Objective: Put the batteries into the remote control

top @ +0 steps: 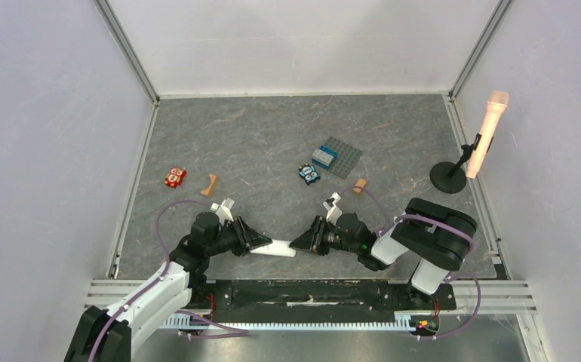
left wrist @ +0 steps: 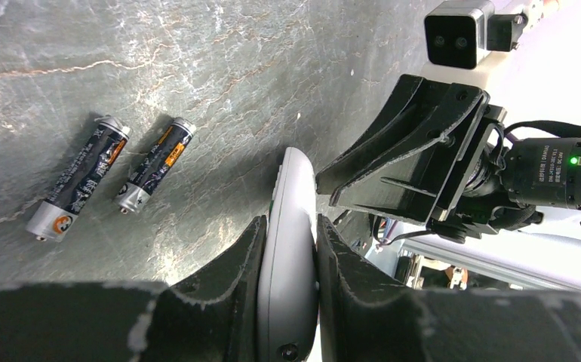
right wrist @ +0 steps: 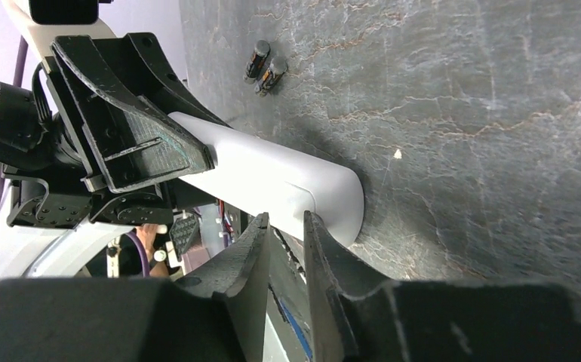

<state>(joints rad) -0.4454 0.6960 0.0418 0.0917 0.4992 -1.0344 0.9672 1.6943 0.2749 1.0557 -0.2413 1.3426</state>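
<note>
My left gripper (top: 261, 241) is shut on the white remote control (top: 278, 247), which it holds low over the table near the front edge; its jaws press both sides of the bar (left wrist: 287, 256). The remote's free rounded end (right wrist: 333, 197) points at my right gripper (top: 300, 243). That gripper (right wrist: 286, 219) stands open by a narrow gap, tips at the remote's lower edge, with nothing seen between the fingers. Two batteries (left wrist: 80, 177) (left wrist: 155, 164), dark with silvery ends, lie side by side on the table beyond the remote, also seen in the right wrist view (right wrist: 265, 66).
Farther back lie a red-orange toy (top: 175, 176), a brown block (top: 210, 184), a grey studded plate with a blue brick (top: 338, 157), a small blue-white item (top: 309, 174) and another brown block (top: 360, 185). A microphone on a stand (top: 472, 151) stands at the right wall.
</note>
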